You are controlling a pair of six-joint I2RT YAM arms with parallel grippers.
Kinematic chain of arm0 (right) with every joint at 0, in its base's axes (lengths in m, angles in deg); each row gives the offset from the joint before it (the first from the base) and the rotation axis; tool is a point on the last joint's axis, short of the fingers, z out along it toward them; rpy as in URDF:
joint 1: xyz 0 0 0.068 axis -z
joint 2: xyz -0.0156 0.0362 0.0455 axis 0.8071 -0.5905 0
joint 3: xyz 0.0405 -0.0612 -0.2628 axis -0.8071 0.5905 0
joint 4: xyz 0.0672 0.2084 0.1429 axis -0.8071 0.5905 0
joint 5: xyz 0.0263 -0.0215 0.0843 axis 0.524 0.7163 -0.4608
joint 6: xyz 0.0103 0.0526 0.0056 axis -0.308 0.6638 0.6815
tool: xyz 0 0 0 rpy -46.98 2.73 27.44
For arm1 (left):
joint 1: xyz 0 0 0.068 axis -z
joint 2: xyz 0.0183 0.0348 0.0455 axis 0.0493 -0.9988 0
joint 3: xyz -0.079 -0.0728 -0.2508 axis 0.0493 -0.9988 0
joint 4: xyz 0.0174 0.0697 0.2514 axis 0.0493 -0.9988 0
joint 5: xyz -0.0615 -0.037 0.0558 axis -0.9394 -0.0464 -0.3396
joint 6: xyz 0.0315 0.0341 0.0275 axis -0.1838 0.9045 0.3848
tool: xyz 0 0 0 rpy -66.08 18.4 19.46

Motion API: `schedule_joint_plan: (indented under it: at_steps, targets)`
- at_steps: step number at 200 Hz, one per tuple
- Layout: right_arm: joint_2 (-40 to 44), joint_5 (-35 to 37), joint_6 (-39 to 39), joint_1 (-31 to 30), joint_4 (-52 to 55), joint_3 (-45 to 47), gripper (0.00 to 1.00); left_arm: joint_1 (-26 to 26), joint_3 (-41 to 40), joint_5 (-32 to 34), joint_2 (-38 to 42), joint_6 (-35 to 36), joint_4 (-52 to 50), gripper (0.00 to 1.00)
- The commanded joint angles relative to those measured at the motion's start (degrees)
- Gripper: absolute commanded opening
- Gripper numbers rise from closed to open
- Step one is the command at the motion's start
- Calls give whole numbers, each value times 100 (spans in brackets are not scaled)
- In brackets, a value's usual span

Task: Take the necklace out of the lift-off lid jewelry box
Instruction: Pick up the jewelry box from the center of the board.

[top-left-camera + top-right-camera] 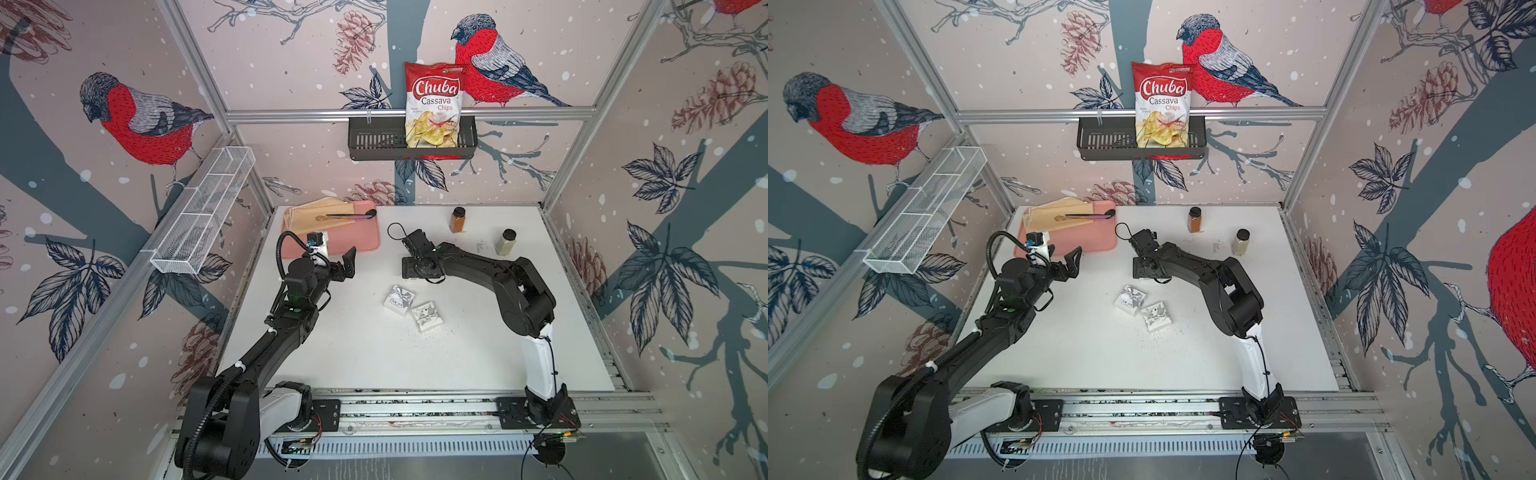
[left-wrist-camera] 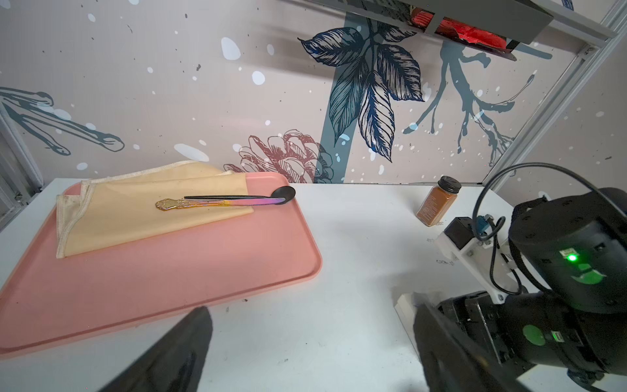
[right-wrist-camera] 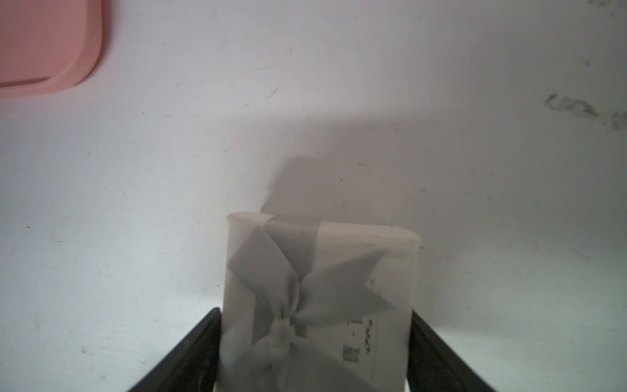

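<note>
White bench (image 1: pixel 478 353). Left end effector (image 1: pixel 348 264): released, raised near pink tray (image 1: pixel 365 237). Right end effector (image 3: pixel 315 312): fingers flanked bow-topped lid (image 1: pixel 399 300); grasp indeterminable. Two other jewelry boxes: closed, mid-bench. Necklace (image 1: pixel 424 315): not visible.

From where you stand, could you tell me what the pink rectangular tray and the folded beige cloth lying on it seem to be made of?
Pink rectangular tray: probably plastic, matte, judging by its smooth moulded rim and rounded corners. Folded beige cloth: woven fabric, fibre unclear; soft folds, stitched hems.
</note>
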Motion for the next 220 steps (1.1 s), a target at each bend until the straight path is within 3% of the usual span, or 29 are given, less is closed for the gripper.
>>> schedule_joint_plan:
  at_steps: [1,103,220]
  targets:
    - [-54,90,-121,-15,96,-69,80,-5,-11,-109,17,4,172,97]
    - [-324,546,-295,-72,622,-566,82,2,17,-174,0,45,117,97]
    - [-395,641,-389,-105,814,-765,74,2,52,-206,-74,94,71,97]
